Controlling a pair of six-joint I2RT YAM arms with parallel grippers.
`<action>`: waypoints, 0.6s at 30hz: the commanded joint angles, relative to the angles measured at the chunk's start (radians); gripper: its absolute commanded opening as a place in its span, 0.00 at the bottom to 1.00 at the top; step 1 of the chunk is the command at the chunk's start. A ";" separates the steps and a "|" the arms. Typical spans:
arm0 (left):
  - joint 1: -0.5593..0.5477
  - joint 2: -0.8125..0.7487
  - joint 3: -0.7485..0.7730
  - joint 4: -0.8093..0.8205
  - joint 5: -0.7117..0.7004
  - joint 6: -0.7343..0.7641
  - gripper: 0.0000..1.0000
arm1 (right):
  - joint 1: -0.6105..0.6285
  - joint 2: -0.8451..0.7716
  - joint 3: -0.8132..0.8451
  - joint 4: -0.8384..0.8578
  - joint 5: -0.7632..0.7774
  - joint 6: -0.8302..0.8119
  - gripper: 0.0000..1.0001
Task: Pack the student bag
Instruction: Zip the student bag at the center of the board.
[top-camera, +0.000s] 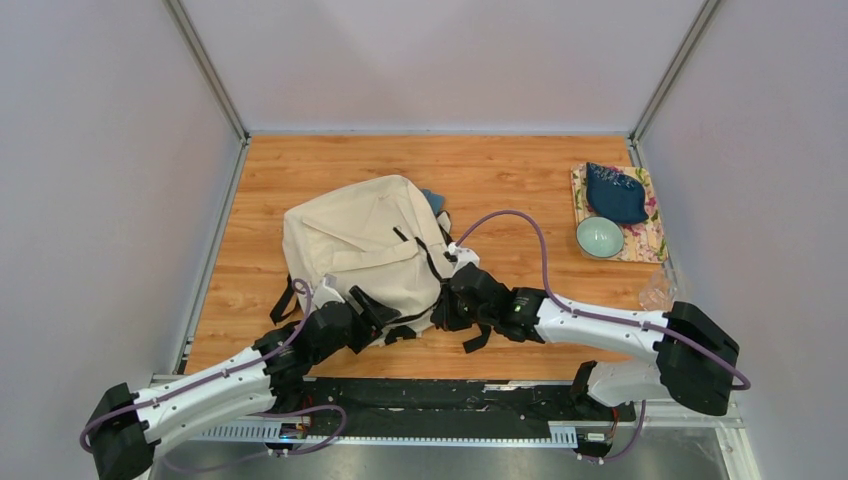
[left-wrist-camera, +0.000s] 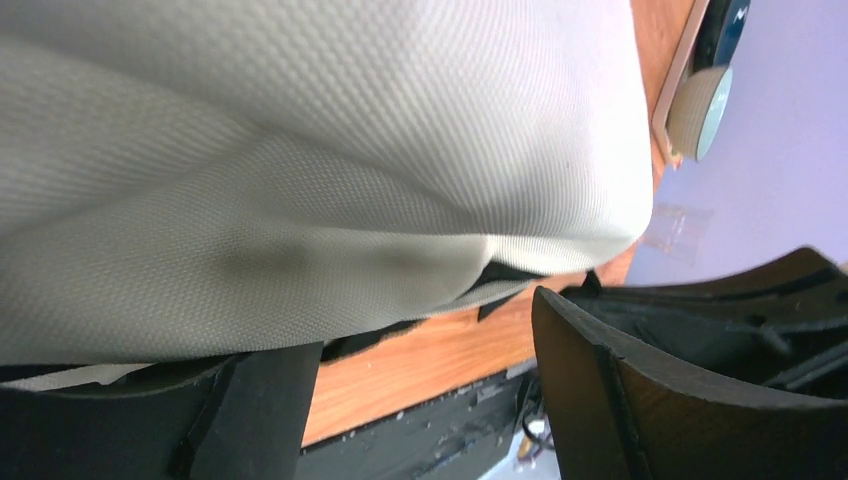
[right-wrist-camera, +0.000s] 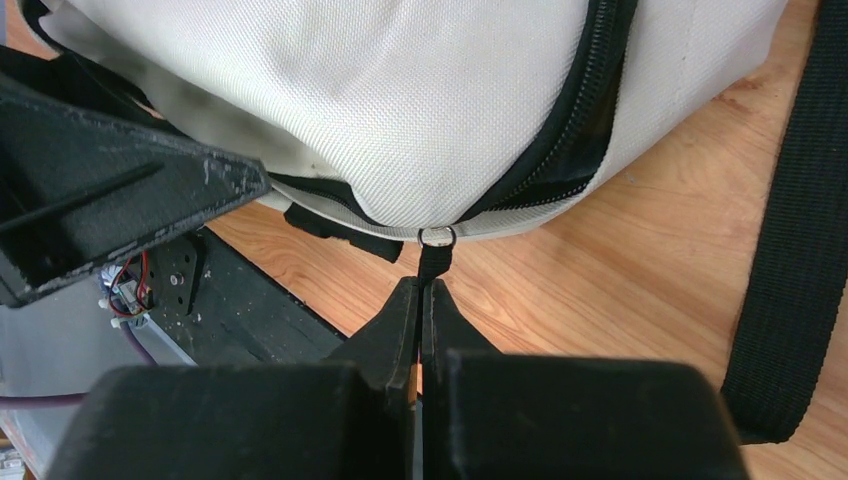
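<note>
At the centre of the top view, the bag (top-camera: 355, 245) is lying on the table (top-camera: 520, 170), with its near edge sitting between the two arms. Toward the lower middle of the right wrist view, the right gripper (right-wrist-camera: 420, 290) is pinching the black zip pull (right-wrist-camera: 433, 262), its jaws pressed together on the tab just below the small ring. The zip (right-wrist-camera: 590, 120) is running up and to the right from there and gaping a little, showing dark lining. At the lower left of the bag in the top view, the left gripper (top-camera: 352, 318) is standing with its jaws spread wide and gripping nothing. In its own view the cream cloth is bulging above and between the fingers (left-wrist-camera: 600, 400), but I cannot tell whether they are touching it.

Judging by this, the step in hand is working the main zip, most likely opening it. A pouch (top-camera: 615, 193) and a bowl (top-camera: 600, 237) are lying on a mat (top-camera: 655, 245) at the upper right, well apart from the bag. The next move is calling for a steady pull along the zip line, with the left jaws closing on the cloth near the slider to brace it. Otherwise the soft bag is likely to slide or bunch up instead of the slider travelling.
</note>
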 joint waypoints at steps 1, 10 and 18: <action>0.004 -0.011 0.039 -0.049 -0.191 0.024 0.82 | 0.025 -0.037 0.000 0.054 -0.003 0.002 0.00; 0.006 -0.022 0.021 -0.077 -0.237 0.048 0.70 | 0.032 -0.049 -0.004 0.056 -0.012 -0.018 0.00; 0.006 -0.074 0.032 -0.161 -0.292 0.126 0.10 | 0.034 -0.051 0.011 0.022 0.008 -0.044 0.00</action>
